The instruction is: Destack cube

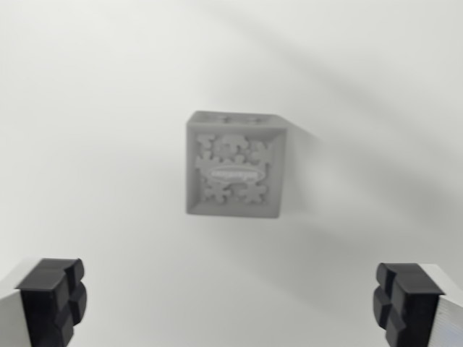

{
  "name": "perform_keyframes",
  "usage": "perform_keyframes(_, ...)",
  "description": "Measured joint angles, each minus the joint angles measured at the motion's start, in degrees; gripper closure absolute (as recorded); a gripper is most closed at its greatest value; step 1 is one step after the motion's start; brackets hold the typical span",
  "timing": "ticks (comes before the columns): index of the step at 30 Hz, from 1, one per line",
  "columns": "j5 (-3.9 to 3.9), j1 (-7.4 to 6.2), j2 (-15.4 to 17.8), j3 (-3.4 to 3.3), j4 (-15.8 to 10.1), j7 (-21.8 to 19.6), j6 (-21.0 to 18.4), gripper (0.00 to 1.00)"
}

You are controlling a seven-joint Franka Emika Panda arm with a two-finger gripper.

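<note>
Wrist view looks down on a pale, plain surface (87, 108) with a soft grey shadow crossing its upper right part. At the wrist view's left, in the bottom corner, one black finger pad (52, 298) sits on a white finger body. Between the two pads the gripper (230, 300) stands wide apart, with nothing held and only bare surface in the gap.

Above that gap, near the middle of the picture, is the cube (235, 165). It is grey all over and slightly blurred. The face turned toward the camera has a raised border framing a relief of gear-like shapes, with a small oval label across the centre whose lettering is too soft to read. A narrow strip of the top face shows two or three round dimples. It is one block, not a stack. It is well clear of both pads.

At the wrist view's right, the second black pad (405, 302) sits in the bottom corner.
</note>
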State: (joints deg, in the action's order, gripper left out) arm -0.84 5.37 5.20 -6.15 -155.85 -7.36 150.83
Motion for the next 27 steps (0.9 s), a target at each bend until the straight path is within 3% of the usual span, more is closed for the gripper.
perform_keyframes(10,-0.87,0.16,6.52,0.0,1.09,-0.58,-7.56,0.0)
perform_keyframes(27,-1.37,0.17,14.55,0.15,4.81,-1.14,-19.32,0.0)
